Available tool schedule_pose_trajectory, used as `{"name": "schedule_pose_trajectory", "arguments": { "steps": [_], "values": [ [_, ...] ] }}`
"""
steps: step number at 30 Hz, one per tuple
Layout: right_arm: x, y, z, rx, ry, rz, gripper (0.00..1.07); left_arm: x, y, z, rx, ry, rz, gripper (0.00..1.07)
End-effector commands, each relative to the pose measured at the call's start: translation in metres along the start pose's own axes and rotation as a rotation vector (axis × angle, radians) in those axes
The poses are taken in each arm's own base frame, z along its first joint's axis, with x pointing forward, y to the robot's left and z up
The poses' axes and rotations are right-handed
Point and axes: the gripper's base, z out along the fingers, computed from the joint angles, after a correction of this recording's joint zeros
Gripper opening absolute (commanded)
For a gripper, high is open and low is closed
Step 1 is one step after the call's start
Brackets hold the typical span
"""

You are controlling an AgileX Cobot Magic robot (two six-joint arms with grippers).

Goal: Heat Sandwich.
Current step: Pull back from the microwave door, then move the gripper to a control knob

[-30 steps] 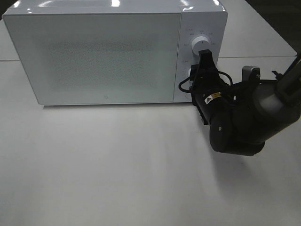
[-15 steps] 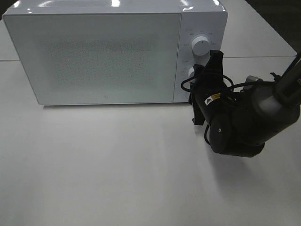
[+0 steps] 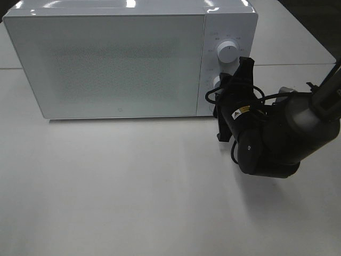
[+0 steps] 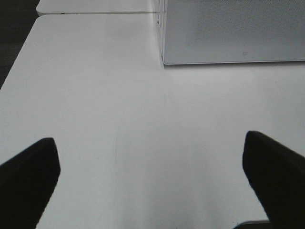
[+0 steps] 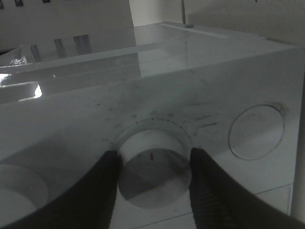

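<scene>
Sandwich not visible. Right gripper (image 5: pixel 153 160) clamps lower microwave dial (image 5: pixel 151 143); left gripper (image 4: pixel 148 140) wide open, empty.

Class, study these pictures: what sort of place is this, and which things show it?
Probably a robotics lab bench staged as a kitchen corner: a white microwave stands on plain white tables pushed together, and a black robot arm's right gripper grips its lower dial.
</scene>
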Motion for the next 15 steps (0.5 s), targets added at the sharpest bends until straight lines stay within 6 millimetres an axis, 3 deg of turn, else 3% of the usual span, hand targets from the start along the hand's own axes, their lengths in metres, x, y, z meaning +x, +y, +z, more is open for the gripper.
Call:
{"name": "schedule_pose_trajectory", "arguments": {
  "steps": [1, 8, 15],
  "values": [
    [0.0012, 0.0087, 0.0011, -0.084, 0.016, 0.001, 0.26, 0.0021, -0.0010, -0.0036, 0.005, -0.033, -0.009, 1.03],
    [0.0013, 0.0082, 0.0011, -0.078, 0.016, -0.001, 0.37, 0.0021, -0.0010, -0.0036, 0.005, -0.033, -0.009, 1.03],
    [-0.0006, 0.0080, 0.0011, -0.075, -0.007, -0.079, 0.57, 0.0021, -0.0010, -0.0036, 0.005, -0.033, -0.009, 1.03]
  ]
}}
